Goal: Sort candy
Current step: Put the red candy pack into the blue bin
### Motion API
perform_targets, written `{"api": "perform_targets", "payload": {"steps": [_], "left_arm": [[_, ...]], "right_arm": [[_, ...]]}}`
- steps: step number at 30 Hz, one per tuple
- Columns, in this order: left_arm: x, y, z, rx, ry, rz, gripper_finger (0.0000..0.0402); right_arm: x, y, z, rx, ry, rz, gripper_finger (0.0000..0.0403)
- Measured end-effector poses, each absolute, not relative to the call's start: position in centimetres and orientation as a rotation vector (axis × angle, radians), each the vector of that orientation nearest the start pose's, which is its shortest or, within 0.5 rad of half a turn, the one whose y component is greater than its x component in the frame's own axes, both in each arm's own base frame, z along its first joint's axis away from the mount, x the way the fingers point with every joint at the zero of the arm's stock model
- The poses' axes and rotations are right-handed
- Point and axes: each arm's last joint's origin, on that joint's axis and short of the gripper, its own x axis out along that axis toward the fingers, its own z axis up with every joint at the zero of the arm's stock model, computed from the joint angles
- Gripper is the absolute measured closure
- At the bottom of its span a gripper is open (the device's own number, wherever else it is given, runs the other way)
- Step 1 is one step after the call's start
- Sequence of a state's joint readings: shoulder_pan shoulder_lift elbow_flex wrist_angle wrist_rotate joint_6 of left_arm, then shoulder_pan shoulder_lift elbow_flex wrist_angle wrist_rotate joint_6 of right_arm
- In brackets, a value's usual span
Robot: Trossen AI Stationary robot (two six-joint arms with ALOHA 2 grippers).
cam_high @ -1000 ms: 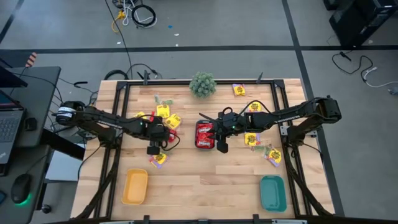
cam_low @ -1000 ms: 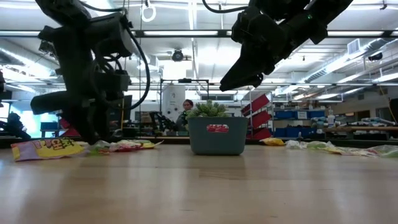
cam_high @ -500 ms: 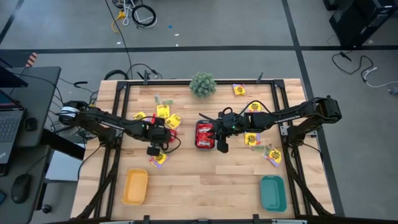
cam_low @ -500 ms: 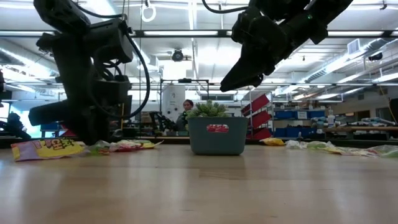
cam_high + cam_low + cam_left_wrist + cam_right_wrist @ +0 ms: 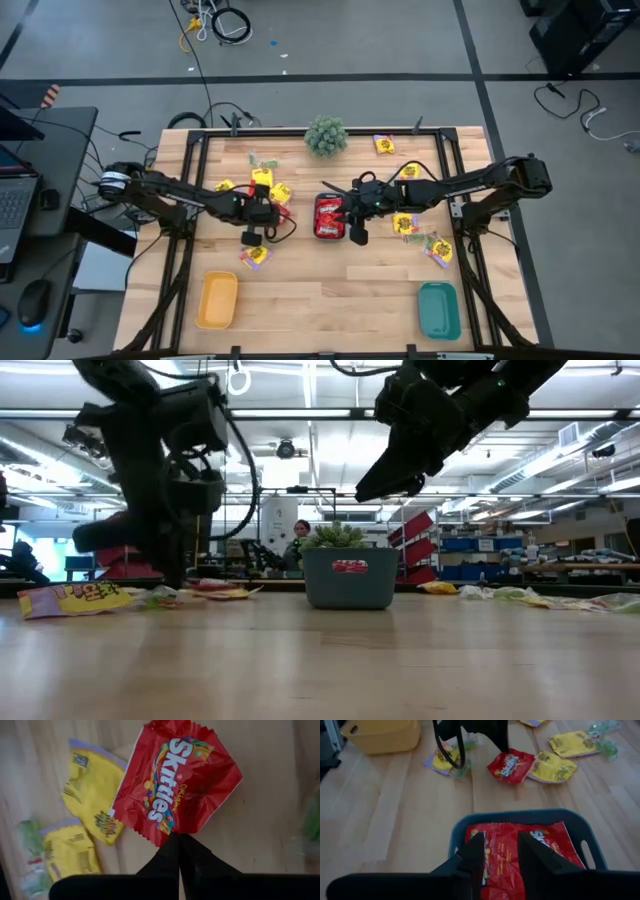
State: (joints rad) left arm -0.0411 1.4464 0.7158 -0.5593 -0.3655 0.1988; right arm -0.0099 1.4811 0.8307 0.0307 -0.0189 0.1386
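A shiny red candy packet lies among yellow packets left of the table's middle, and my left gripper is shut on its edge. In the high view this gripper stands just left of the red packet. My right gripper hangs open, with nothing between its fingers, over a blue-grey bin at the table's middle that holds red packets. My left gripper pinches the red packet's crimped edge between its two fingertips. The fingers come steeply from above, slanting down. The rest of the packet spreads flat beyond the fingers. I cannot tell whether it rests on the table.
A yellow tray sits near the front left and a teal tray near the front right. A spiky green plant ball stands at the far edge. More yellow packets lie right of the bin and at the far right.
My left gripper has shifted a little toward the table's right and has shut on the red packet's edge. My right gripper has kept still.
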Motion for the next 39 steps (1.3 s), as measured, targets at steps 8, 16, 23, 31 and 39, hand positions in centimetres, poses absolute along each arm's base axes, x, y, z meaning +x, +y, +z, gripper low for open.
{"api": "perform_targets", "payload": {"steps": [8,16,23,31,39], "left_arm": [[25.2,0.2,20.1,0.49,1.139,0.182,0.0401],[28.0,1.5,23.1,0.695,0.906,0.076,0.0401],[30.9,3.3,22.2,0.844,0.858,-0.073,0.0402],[34.6,4.7,20.6,1.001,0.892,-0.252,0.0401],[36.7,5.1,18.8,1.071,0.978,-0.364,0.0401]], "right_arm": [[28.7,0.2,23.2,0.126,0.612,-0.104,0.03],[26.7,0.3,25.0,0.117,0.607,-0.16,0.03],[26.2,0.3,25.0,0.119,0.637,-0.169,0.03],[26.1,0.3,24.9,0.118,0.655,-0.17,0.03],[25.9,0.3,24.7,0.115,0.683,-0.171,0.03]]}}
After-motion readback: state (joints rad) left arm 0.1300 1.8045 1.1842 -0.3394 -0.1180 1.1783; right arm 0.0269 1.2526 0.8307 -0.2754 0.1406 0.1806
